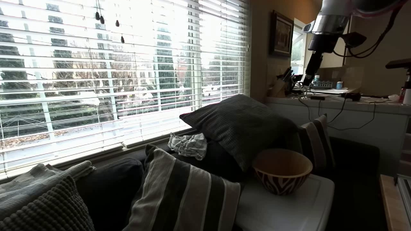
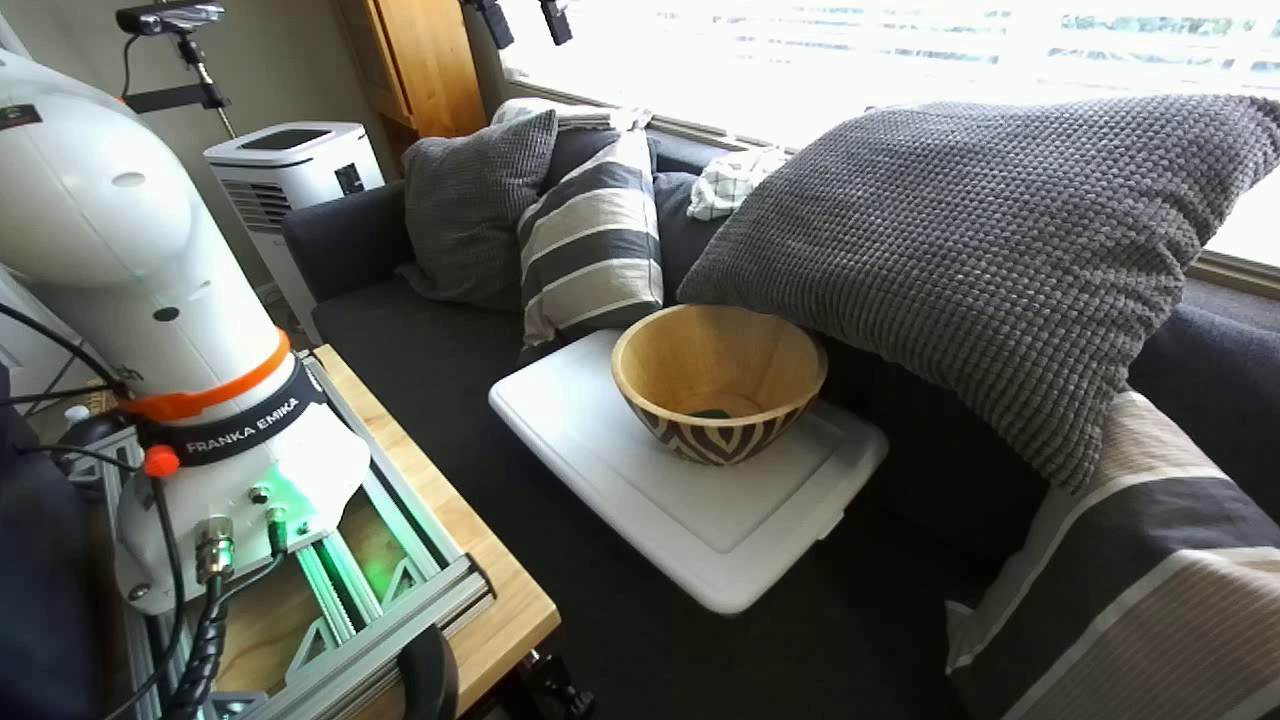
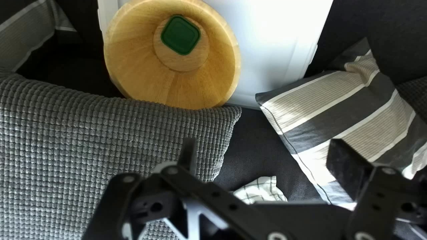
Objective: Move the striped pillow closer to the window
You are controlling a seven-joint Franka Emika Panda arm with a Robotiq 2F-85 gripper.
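Observation:
A striped pillow (image 1: 189,195) with broad dark grey and beige stripes leans on the sofa back; it also shows in an exterior view (image 2: 595,245) and the wrist view (image 3: 343,110). A second striped pillow (image 2: 1150,570) lies at the other end of the sofa, also seen in an exterior view (image 1: 316,142) and the wrist view (image 3: 28,33). The window (image 1: 128,80) with white blinds runs behind the sofa, bright in an exterior view (image 2: 900,60). My gripper (image 3: 265,150) is open and empty, above the sofa; its fingers show in both exterior views (image 1: 307,84) (image 2: 525,28).
A large grey textured pillow (image 2: 960,240) leans between bowl and window. A wooden bowl (image 2: 720,370) holding a green item (image 3: 180,35) stands on a white lid (image 2: 700,510). A checkered cloth (image 2: 735,180) lies on the sofa back. Another grey pillow (image 2: 475,200) sits at the far end.

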